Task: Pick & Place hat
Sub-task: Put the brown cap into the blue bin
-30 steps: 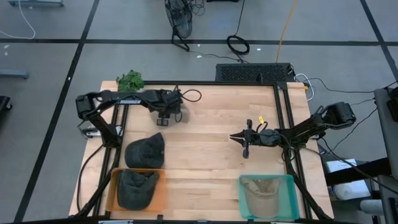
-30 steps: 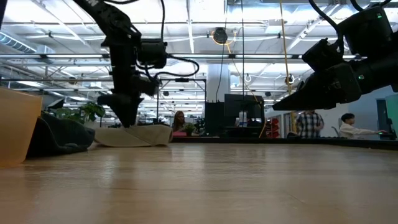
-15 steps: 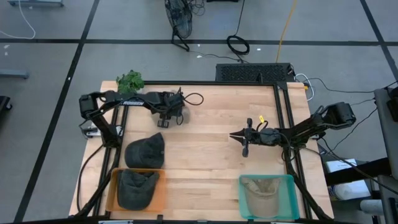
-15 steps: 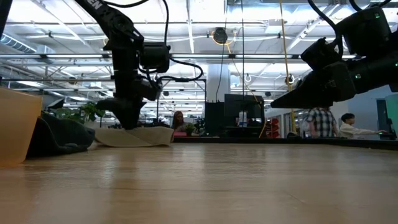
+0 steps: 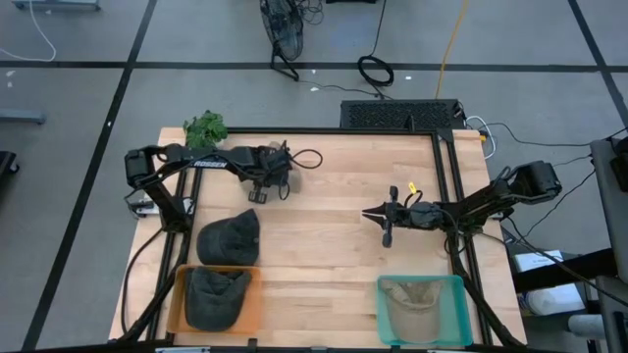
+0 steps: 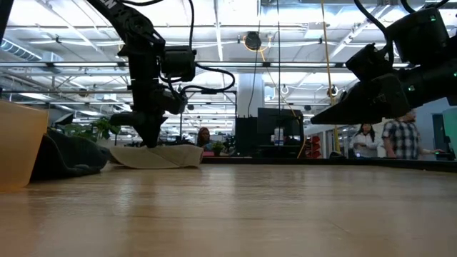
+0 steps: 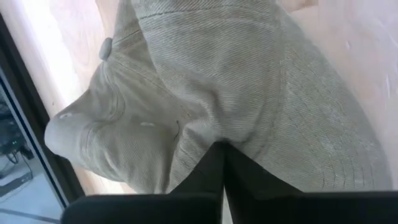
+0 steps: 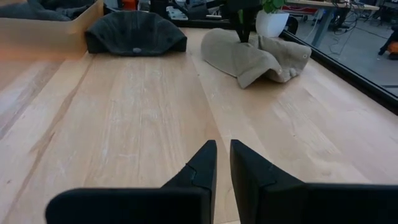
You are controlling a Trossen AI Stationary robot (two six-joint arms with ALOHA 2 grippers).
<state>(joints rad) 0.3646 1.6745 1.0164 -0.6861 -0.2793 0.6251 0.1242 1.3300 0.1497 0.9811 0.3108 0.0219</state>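
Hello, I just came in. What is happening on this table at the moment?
The robot is sorting hats into bins. The left gripper is down at the far side of the table, shut on a beige hat. The right gripper hangs shut and empty above the table's middle. A dark hat lies on the table by the orange bin, which holds another dark hat. A beige one sits in the teal bin.
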